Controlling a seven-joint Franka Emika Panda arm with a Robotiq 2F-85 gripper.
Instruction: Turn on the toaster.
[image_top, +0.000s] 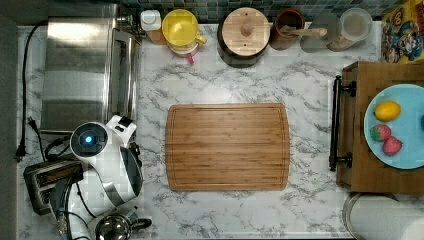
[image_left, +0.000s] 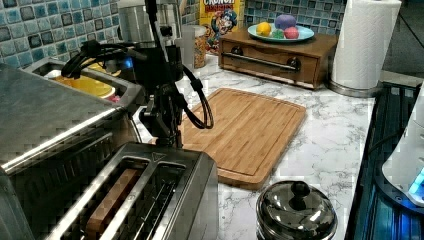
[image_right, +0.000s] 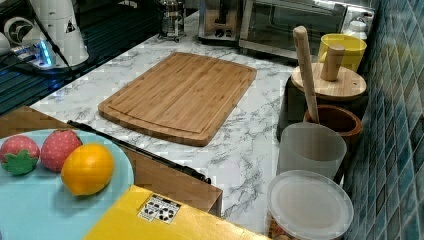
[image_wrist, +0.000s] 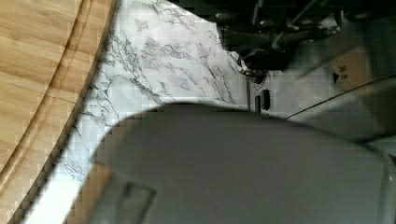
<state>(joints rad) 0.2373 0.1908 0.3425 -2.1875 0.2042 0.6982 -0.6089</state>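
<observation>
The top view looks straight down; the left and right views face each other from opposite counter ends, sharing the cutting board (image_top: 227, 147).

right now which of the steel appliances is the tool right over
The small two-slot toaster. The tool hangs at its far end in the left view, while the big toaster oven sits beside it and the round kettle stands apart.
</observation>
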